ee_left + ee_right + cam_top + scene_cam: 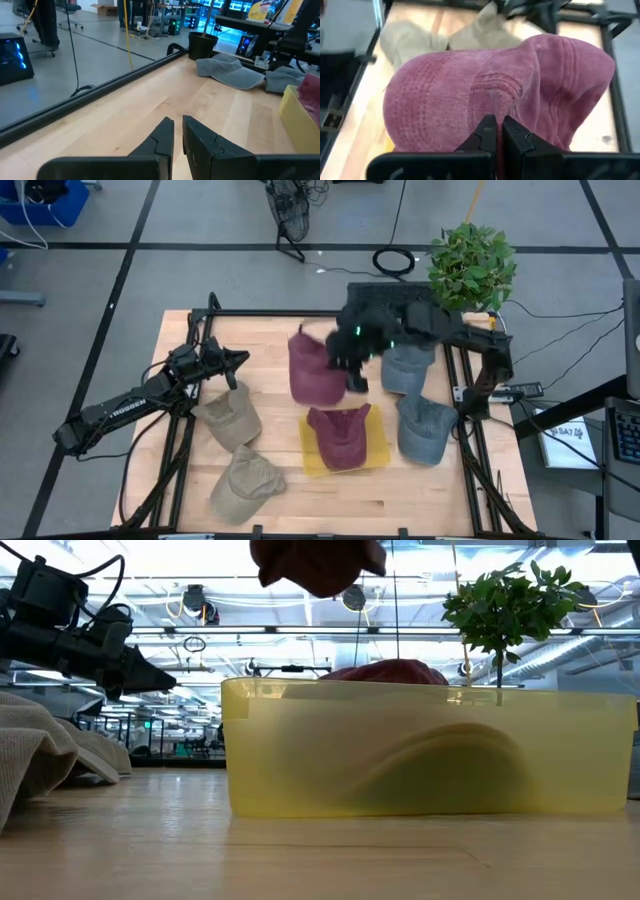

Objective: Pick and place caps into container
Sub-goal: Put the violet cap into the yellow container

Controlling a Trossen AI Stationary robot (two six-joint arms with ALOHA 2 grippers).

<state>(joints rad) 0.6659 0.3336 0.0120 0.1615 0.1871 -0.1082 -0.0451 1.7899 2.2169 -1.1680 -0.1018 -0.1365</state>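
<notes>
Carry step in hand, by the look of it: right gripper (495,131) clamped on a fold of a maroon cap (314,368), hanging in the air just behind the tray (378,450) and left of its middle. Already one maroon cap (340,432) lying in the yellow tray. Next move probably calls for shifting the held cap toward the front until over the tray, lowering, then letting go so the fabric settles on or beside the cap inside and not across the rim. Left gripper (177,131) idle low over the table's left side, fingers nearly together, holding nothing.

On the wooden table (270,340): two tan caps (229,416) front left, two grey-blue caps (424,428) right of the tray, black frame rails along both sides. On the far right corner a green plant (471,265); around the table grey floor with dark lines and trailing cables; benches with lit equipment farther off
</notes>
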